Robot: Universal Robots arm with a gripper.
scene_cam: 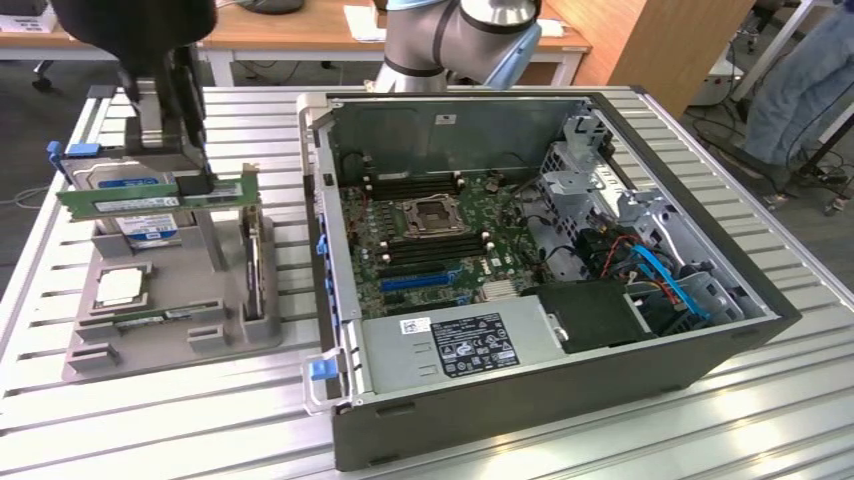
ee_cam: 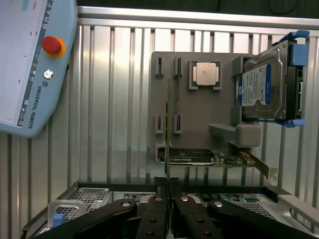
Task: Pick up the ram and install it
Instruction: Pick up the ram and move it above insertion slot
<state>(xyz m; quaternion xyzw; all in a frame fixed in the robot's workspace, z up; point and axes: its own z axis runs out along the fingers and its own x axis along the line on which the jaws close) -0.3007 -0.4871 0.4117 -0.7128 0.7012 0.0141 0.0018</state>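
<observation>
Gripper: the gripper (scene_cam: pixel 195 186) (ee_cam: pixel 169 185) is clenched on the ram, one finger pressed to each flat face of the board.
Ram: the ram (scene_cam: pixel 147 198) (ee_cam: pixel 167 124) is a slim green stick with a pale sticker. It is held level and on edge between the fingers, which grip it nearer one end than the other. Its longer part reaches out from the gripper toward the exterior view's left.
Ram height: it hangs clear above the holder tray, not seated in any slot.
Holder tray: the grey holder tray (scene_cam: pixel 174 335) (ee_cam: pixel 199 109) lies directly below the gripper on the surface (scene_cam: pixel 160 420).
Hard drive: the hard drive (scene_cam: pixel 134 225) (ee_cam: pixel 256 84), silver with a blue-and-white label, stands in the tray just behind the held ram, below the gripper.
Processor chip: the square silver processor chip (scene_cam: pixel 120 287) (ee_cam: pixel 206 73) sits flat in a recess of the tray, below the gripper.
Computer case: the open computer case (scene_cam: pixel 561 415) lies on its side beside the tray, apart from the gripper on the exterior view's right.
Motherboard: the green motherboard (scene_cam: pixel 441 240) is exposed inside the case, well apart from the gripper.
Power supply: the power supply (scene_cam: pixel 454 345) sits inside the case just beside the motherboard, farther from the gripper.
Arm: the arm (scene_cam: pixel 461 40) rises behind the case.
Teach pendant: the pale teach pendant (ee_cam: pixel 30 64) with a red button lies on the surface, to one side of the tray.
</observation>
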